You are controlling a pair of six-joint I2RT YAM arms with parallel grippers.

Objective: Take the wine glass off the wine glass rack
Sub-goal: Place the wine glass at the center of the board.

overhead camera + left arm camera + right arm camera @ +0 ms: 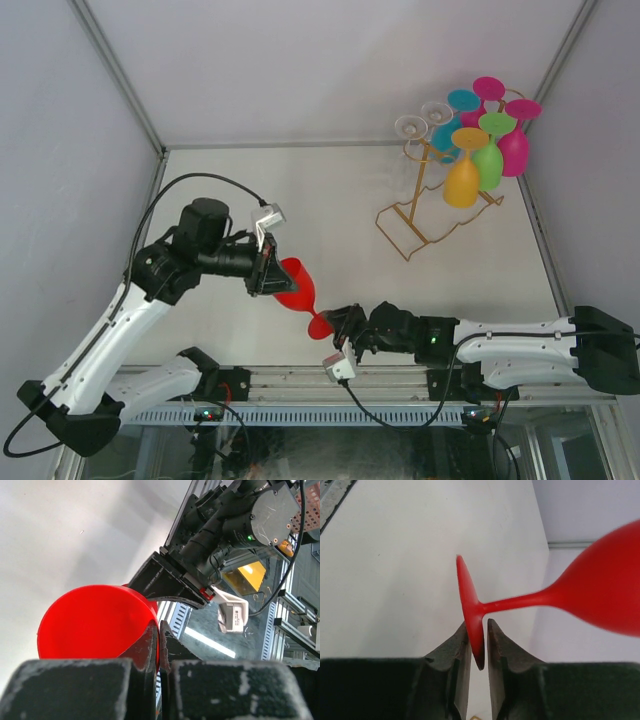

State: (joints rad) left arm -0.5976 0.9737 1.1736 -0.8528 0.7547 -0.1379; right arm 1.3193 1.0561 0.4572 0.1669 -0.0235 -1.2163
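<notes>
A red wine glass (298,287) hangs sideways in the air between my two grippers, away from the gold wire wine glass rack (418,218) at the back right. My left gripper (266,272) is shut on the rim of the bowl (95,622), with the thin red wall pinched between its fingertips (161,630). My right gripper (336,327) sits around the round foot (469,600). Its jaws stand slightly apart: one finger (460,642) touches the foot and a narrow gap shows at the other. The stem and bowl (602,592) run off to the left.
Several coloured glasses still hang upside down on the rack: yellow (462,180), green (488,160), magenta (514,150), teal (444,135) and two clear ones (411,127). Grey walls close in the white table (340,200). A rail (300,385) runs along its near edge.
</notes>
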